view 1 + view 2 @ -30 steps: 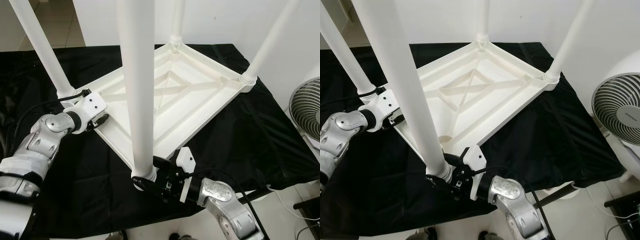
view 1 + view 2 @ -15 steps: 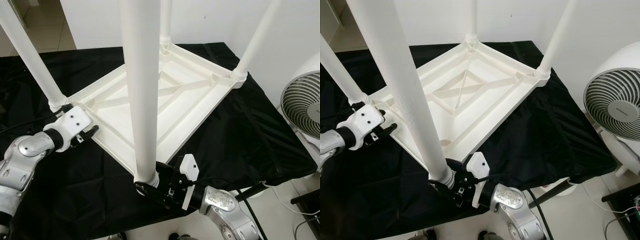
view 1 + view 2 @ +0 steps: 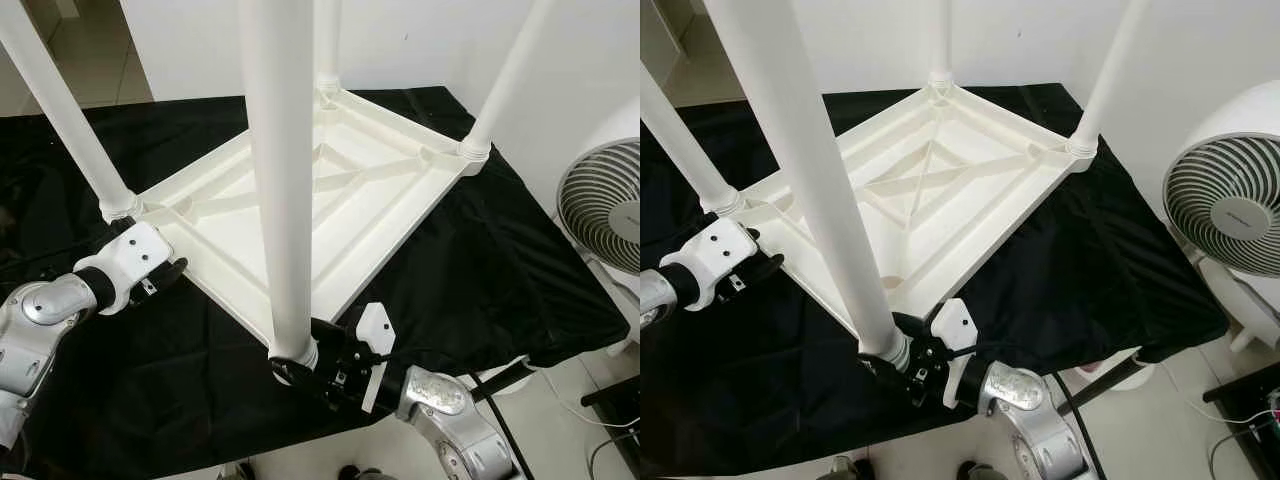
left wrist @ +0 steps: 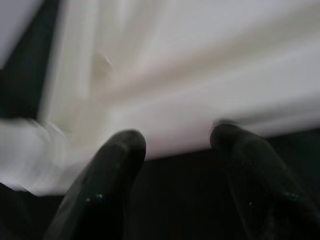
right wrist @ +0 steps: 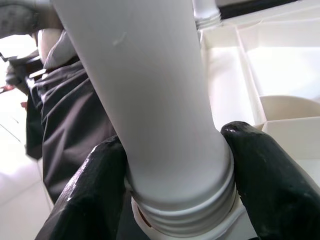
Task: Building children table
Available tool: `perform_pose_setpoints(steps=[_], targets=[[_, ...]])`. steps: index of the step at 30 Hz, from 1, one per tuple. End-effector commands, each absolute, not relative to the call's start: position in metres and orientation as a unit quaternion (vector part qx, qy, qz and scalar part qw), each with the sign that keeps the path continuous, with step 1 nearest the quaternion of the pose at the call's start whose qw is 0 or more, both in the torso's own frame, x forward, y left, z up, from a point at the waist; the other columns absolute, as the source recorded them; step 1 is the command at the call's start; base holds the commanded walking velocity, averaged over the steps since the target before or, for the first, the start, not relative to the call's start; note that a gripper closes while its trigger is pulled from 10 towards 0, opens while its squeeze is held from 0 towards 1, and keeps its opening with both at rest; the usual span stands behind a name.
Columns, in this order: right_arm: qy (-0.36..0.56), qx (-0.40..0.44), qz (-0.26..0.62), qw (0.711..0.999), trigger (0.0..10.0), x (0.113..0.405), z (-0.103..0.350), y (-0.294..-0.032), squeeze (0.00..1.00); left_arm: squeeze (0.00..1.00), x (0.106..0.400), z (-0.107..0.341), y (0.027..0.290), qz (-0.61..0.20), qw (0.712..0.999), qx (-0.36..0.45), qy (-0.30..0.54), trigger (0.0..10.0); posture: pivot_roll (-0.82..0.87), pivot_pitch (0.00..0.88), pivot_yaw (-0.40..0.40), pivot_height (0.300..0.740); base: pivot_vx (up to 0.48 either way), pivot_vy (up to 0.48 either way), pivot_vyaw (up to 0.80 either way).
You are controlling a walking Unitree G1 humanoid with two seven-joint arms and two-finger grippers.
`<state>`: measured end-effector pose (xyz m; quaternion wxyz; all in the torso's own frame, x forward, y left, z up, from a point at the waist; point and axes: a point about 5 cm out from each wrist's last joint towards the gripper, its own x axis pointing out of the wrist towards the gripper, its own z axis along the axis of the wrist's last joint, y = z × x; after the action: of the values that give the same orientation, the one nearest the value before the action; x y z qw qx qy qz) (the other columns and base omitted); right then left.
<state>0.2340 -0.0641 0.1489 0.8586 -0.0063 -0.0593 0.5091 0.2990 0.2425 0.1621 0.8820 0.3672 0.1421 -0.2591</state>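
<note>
The left wrist view is blurred: beyond the left gripper (image 4: 172,150), the white tabletop's (image 4: 200,75) edge lacks detail.

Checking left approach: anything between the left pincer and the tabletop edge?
Only bare black cloth. In the left wrist view the left pincer is open, just short of the white tabletop edge.

White table (image 3: 350,200) — upside-down, legs up.

Upturned children's table (image 3: 330,200) lying on the cloth-covered tabletop (image 3: 500,290), four legs standing up. Right tool (image 3: 300,362) clasped around the base of the nearest leg (image 3: 282,180). Left tool (image 3: 168,272) just beside the table's left corner, fingers apart. Fan (image 3: 605,215) well to the right tool's right, off the tabletop.
</note>
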Motion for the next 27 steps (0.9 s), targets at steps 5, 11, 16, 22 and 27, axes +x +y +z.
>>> perform_pose_setpoints(steps=[5,11,16,22,27], targets=[[-0.168,-0.003,0.388,0.906,10.0,0.257,0.190,-0.088,0.00,0.00,0.287,0.108,0.243,-0.325,0.845,0.312,0.286,10.0,0.11,0.217,0.007,0.740,0.000,0.000,0.00],[-0.167,0.000,0.393,0.904,10.0,0.255,0.189,-0.086,0.00,0.00,0.302,0.127,0.245,-0.308,0.861,0.312,0.258,10.0,0.10,0.215,0.010,0.740,0.000,0.000,0.00],[-0.168,0.002,0.394,0.904,10.0,0.254,0.187,-0.086,0.00,0.00,0.323,0.164,0.251,-0.269,0.882,0.325,0.212,10.0,0.10,0.207,0.016,0.740,0.000,0.000,0.00],[-0.167,0.002,0.396,0.903,10.0,0.253,0.185,-0.084,0.00,0.00,0.337,0.188,0.252,-0.235,0.902,0.319,0.169,10.0,0.10,0.208,0.016,0.740,0.000,0.000,0.00],[-0.139,-0.044,0.407,0.902,10.0,0.252,0.167,-0.079,0.00,0.00,0.345,0.209,0.249,-0.212,0.921,0.303,0.119,10.0,0.10,0.212,0.014,0.740,0.000,0.000,0.00]])
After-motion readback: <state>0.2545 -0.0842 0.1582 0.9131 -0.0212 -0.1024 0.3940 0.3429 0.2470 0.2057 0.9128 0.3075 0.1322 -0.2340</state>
